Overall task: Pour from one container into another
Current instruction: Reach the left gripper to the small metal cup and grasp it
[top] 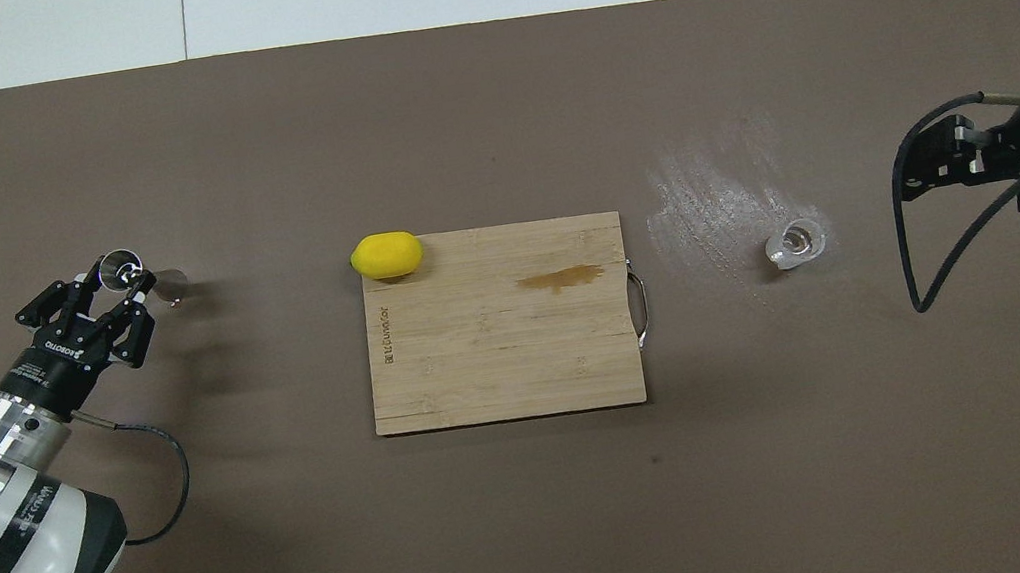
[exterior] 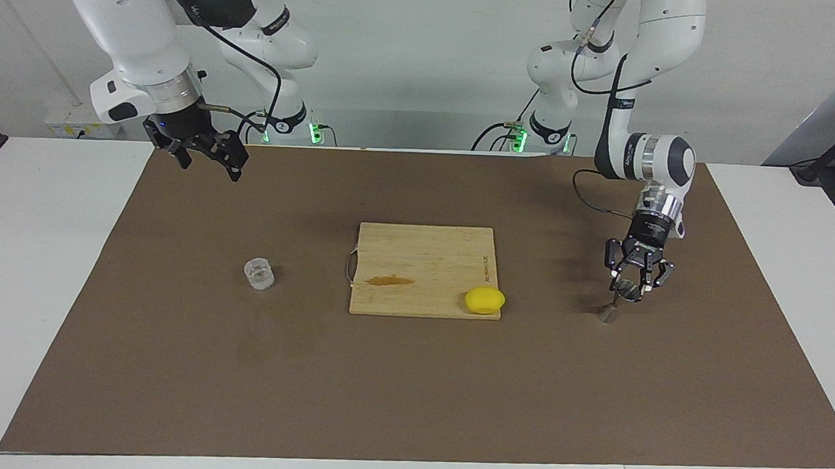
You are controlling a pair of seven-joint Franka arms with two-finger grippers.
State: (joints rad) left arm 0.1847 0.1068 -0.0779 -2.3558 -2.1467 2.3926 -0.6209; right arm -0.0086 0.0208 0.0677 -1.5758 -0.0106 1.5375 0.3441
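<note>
Over at the right arm's end, the right gripper (exterior: 206, 156) hangs in the air above the brown mat (exterior: 411, 375), fingers spread wide and empty — that arm waits. The glass cup (exterior: 259, 273) stands upright on the mat, clear of everything, easy to come down on. Mid-table, the cutting board (exterior: 423, 256) carries a brown smear and a lemon (exterior: 485, 300) at its corner. At the left arm's end, the left gripper (exterior: 629, 289) is down low with its fingers clamped on the jigger's (exterior: 612, 306) upper cone — steadying the receiver, I'd say, before any pour
</note>
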